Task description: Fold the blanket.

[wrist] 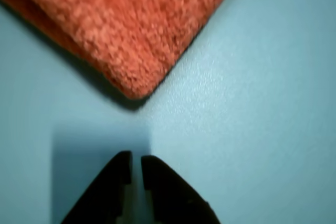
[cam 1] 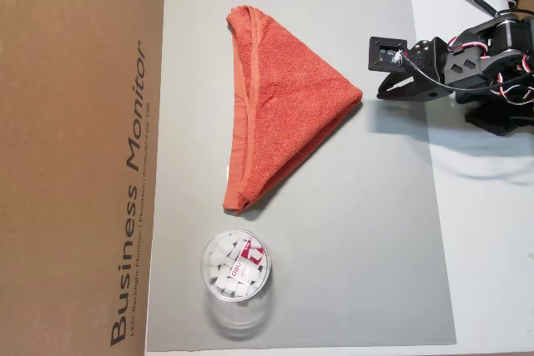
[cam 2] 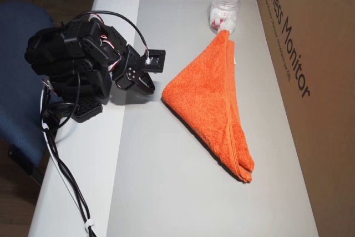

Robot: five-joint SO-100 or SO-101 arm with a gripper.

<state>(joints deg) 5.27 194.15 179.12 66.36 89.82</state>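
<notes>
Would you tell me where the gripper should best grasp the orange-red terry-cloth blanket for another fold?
Probably the pointed folded corner of the orange-red terry-cloth blanket nearest the gripper. It lies directly ahead of the nearly closed fingers, stacked layers facing the arm, so approach from the arm's side, opening first.

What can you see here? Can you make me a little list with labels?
blanket: orange-red terry towel, folded into a triangle, lying flat on the grey mat
gripper: gripper off the blanket, just short of its folded corner; jaws nearly closed, holding nothing
cup: clear plastic cup with small white pieces inside, standing on the mat near one tip of the blanket
box: brown cardboard box printed "Business Monitor", along the mat's edge
</notes>
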